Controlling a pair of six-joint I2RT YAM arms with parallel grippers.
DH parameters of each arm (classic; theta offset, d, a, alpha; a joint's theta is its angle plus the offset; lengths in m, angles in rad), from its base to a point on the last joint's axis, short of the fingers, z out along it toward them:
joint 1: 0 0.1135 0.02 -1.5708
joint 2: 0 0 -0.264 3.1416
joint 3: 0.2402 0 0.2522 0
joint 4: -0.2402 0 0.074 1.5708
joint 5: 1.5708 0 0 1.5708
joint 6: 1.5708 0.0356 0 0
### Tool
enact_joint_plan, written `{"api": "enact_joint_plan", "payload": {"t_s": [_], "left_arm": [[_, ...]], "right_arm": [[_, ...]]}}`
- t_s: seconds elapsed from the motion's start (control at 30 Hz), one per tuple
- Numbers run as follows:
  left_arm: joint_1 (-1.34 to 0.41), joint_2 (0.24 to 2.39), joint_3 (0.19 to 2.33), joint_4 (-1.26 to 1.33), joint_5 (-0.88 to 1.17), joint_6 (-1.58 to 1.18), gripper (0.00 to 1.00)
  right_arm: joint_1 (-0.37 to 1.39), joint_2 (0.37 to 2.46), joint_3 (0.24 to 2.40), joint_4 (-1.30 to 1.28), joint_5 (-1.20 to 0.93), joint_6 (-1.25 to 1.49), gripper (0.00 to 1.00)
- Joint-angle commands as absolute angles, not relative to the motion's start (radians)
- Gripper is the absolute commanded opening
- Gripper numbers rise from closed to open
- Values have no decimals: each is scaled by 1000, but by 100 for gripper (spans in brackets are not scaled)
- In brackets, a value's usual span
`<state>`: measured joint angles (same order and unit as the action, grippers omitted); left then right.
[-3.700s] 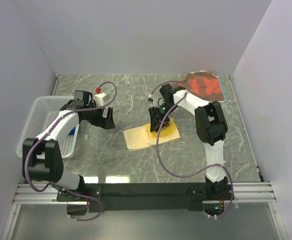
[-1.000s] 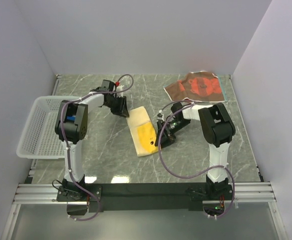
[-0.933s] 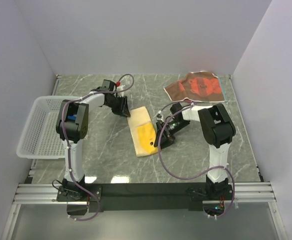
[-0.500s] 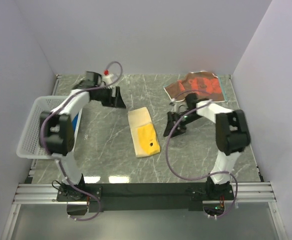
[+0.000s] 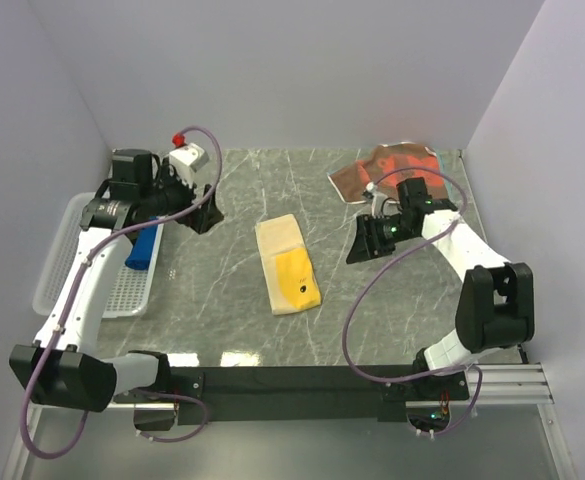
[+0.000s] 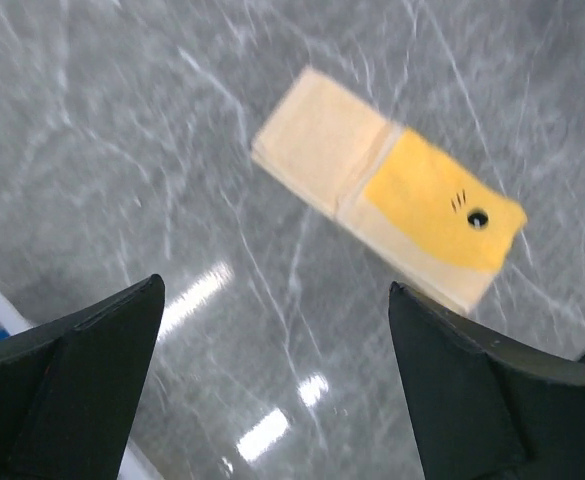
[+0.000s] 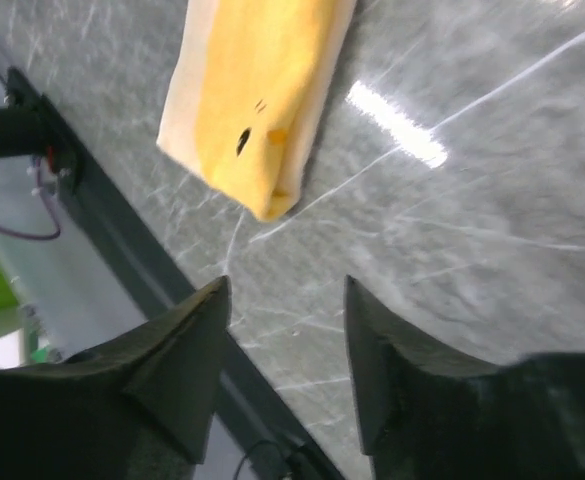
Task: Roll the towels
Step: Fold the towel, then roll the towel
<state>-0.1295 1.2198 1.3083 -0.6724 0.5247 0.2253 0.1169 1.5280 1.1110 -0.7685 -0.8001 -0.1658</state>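
Plainly, our left gripper [image 5: 204,215] stands wide open and empty near the basket [image 5: 112,290]; our right gripper [image 5: 359,250] is partly open, gripping nothing; the yellow towel [image 5: 287,265] lies folded on the table [image 5: 222,300] between them, touching neither; the blue towel [image 5: 142,248] sits in the basket; the patterned towel [image 5: 397,172] lies far right.

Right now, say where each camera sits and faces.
Top external: overhead from the near side, looking down at the table; left gripper and right gripper show.
Left wrist: looks down at the yellow towel; its open fingers frame it.
Right wrist: looks at the towel's yellow end; own fingers show.
All three share that towel.
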Motion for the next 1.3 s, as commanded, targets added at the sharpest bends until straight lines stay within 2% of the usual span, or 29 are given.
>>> {"api": "enact_joint_plan", "payload": {"t_s": [0.0,0.03,0.1,0.3,0.5,0.6,0.73,0.87,1.0,1.1,1.17,1.23,1.27], "left_arm": [[-129,1244,1304,-850,543,336,99],[-129,1256,1315,-889,590,345,92],[-129,1266,1309,-995,629,374,88],[-129,1028,1106,-812,537,413,93],[-129,899,973,-792,482,482,95],[-129,925,937,-739,517,474,91],[-140,1003,891,-707,672,488,82],[-163,1005,816,-608,681,520,82],[-233,1046,776,-562,702,545,81],[-276,1077,767,-482,770,424,78],[-288,1112,762,-430,833,267,72],[-291,1132,723,-279,957,117,67],[-293,1131,697,-208,994,-81,67]], "right_arm": [[176,1592,1078,-736,-822,-124,54],[187,1614,1078,-738,-848,-118,54],[199,1670,1077,-735,-877,-110,53],[276,1821,1066,-669,-923,-80,49],[366,1880,1012,-539,-890,-34,46],[396,1926,1002,-540,-882,-38,43],[455,1914,1018,-551,-858,-58,38],[491,1959,1058,-621,-932,-87,34],[477,1841,1014,-685,-977,-172,34],[425,1766,1014,-761,-1012,-224,34],[397,1717,1040,-769,-1052,-204,35],[376,1684,1032,-656,-1089,-117,39],[385,1648,1017,-591,-1098,3,42]]}}
